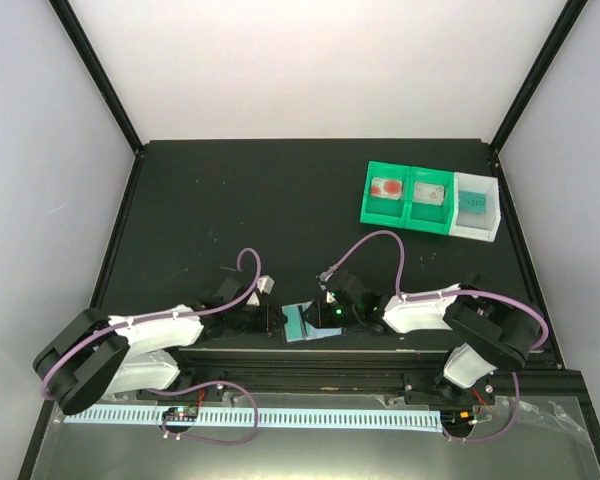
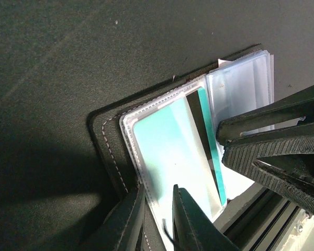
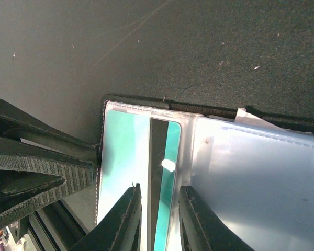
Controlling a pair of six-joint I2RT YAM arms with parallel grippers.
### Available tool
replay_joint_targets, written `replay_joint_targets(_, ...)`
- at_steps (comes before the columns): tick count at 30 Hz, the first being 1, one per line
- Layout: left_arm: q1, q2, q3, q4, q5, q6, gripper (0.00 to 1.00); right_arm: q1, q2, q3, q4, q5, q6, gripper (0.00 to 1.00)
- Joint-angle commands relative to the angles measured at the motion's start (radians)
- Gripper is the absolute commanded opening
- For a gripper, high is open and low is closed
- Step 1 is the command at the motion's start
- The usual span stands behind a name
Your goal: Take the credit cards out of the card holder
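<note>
The card holder lies open on the surface at the lower middle of the top view, close to the near edge and between both hands. In the right wrist view a teal credit card with a dark stripe sits inside a clear sleeve. Its long axis runs from the top of the frame straight down toward the right hand. That hand's fingers stand a narrow gap apart over the card's striped end; whether they pinch anything I cannot tell. The left hand comes in from the opposite side at the holder's stitched edge, its fingers likewise close together and its grip uncertain. The right hand is nearer the card, so the pull probably goes along that long axis, up or down in the top view. The rail crowds the lower side. Open surface lies upward, and the green-and-white tray is well apart at upper right.
</note>
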Motion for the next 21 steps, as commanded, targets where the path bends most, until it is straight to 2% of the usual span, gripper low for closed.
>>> replay_joint_targets(1, -0.006, -0.004, -0.021, -0.009, -0.010, -0.013, 0.18, 0.003, 0.025, -0.019, -0.010, 0.035, -0.004, 0.22)
replay_joint_targets(7, -0.006, 0.076, -0.027, 0.049, 0.008, -0.006, 0.02, 0.003, 0.031, -0.019, -0.002, 0.027, 0.000, 0.22)
replay_joint_targets(15, -0.006, 0.123, -0.038, 0.072, 0.009, 0.002, 0.02, 0.003, 0.022, -0.001, -0.001, 0.038, -0.006, 0.22)
replay_joint_targets(21, -0.006, 0.118, -0.036, 0.050, -0.008, 0.012, 0.02, 0.003, 0.027, -0.018, 0.113, -0.019, 0.026, 0.22)
